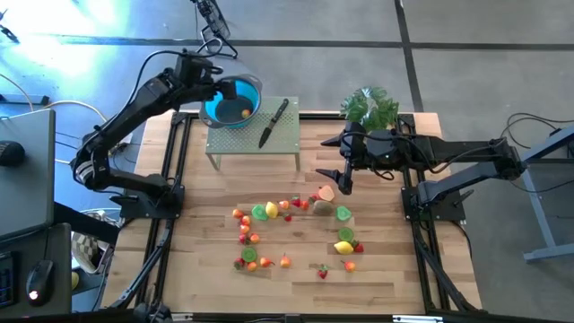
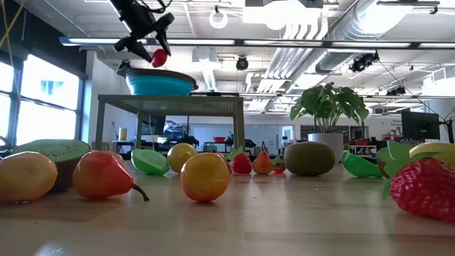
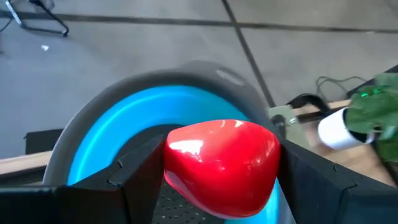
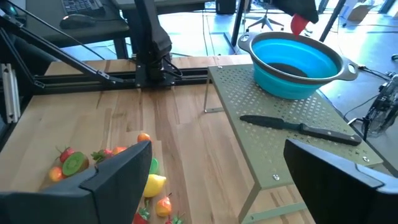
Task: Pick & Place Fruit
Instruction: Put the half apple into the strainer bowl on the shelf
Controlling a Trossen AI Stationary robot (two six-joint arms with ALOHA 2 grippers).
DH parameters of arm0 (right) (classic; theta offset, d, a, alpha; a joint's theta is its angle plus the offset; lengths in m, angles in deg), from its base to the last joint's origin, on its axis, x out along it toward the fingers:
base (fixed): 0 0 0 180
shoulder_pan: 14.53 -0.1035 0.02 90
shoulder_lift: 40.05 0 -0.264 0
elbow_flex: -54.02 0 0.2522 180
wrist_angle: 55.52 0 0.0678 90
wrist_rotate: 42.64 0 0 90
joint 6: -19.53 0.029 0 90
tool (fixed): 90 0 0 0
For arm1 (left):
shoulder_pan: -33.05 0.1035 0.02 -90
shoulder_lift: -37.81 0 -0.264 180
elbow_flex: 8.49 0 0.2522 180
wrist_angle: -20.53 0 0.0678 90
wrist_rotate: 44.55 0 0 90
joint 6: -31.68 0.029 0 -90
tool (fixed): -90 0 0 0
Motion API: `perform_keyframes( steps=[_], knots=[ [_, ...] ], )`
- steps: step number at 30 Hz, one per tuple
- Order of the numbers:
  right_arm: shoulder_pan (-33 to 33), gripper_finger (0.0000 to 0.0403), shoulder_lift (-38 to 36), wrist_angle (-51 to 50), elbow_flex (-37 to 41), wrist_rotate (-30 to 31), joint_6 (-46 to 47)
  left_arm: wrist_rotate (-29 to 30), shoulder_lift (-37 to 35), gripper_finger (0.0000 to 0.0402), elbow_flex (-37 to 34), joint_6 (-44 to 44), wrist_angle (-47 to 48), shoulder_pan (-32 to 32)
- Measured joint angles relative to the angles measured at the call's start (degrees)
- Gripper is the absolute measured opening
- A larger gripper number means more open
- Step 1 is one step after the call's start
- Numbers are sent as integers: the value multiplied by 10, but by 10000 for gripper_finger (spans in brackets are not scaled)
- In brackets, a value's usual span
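Blue bowl (image 1: 235, 101) with grey rim sits on perforated green stand (image 1: 254, 137) at table's far edge. Black-handled knife (image 1: 273, 123) lies flat on stand, just beside bowl, apart from it. Leafy potted plant (image 1: 369, 107) in white pot stands near stand. Wooden table (image 1: 386, 269) below.

Surfaces and finishes: bench, stand and toy fruit

Bench (image 1: 377, 269): pale wood planks, smooth, faintly sheened. Stand (image 4: 292, 146) at the bench's far edge: olive perforated metal, matt. Bowl (image 4: 297, 57): blue, soft-looking plastic, grey rim. Knife (image 4: 298, 127): matt black handle. Red fruit piece (image 3: 221, 165): hard plastic, high gloss, between matt black plastic fingers (image 3: 134, 174). Scattered fruit (image 2: 205, 176): glossy plastic; kiwi (image 2: 309, 158) duller, fuzzy-looking.
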Motion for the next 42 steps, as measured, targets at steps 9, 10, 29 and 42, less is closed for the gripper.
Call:
perform_keyframes(
  steps=[9, 10, 29, 42],
  knots=[
    [0, 358, 0, 0, 0, -1, 0, 1, 58, 269, -4, -5, -1, 0],
    [0, 358, 0, 0, 0, 0, 0, 1, 63, 269, -4, -5, -1, 0],
    [0, 358, 0, 0, 0, 8, 0, 1, 91, 271, -5, -5, -1, 0],
    [0, 358, 0, 0, 0, 10, -4, -9, 91, 272, -5, -32, 0, 0]
  ],
)
